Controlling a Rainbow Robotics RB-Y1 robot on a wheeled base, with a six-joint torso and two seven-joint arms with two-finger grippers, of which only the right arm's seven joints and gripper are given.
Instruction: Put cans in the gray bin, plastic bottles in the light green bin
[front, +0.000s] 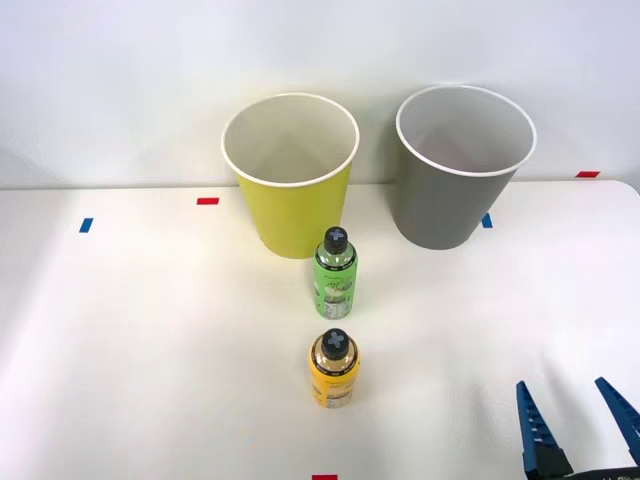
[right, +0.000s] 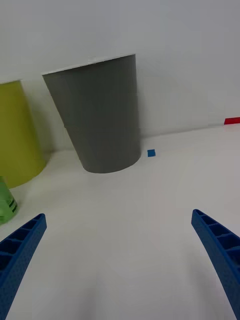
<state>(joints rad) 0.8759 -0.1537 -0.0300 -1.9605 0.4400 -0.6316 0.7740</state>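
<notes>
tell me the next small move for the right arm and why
Probably swing the right gripper toward the robot's left, to the yellow-label bottle. The gripper is open and holds nothing, low at the table's near right. That bottle stands upright, nearest the gripper, in front of the green-label bottle; both still need to go into the light green bin.

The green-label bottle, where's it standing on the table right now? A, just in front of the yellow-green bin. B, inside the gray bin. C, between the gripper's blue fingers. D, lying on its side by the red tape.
A: the green-label bottle stands upright on the table just in front of the yellow-green bin, with the yellow-label bottle nearer the robot.
</notes>
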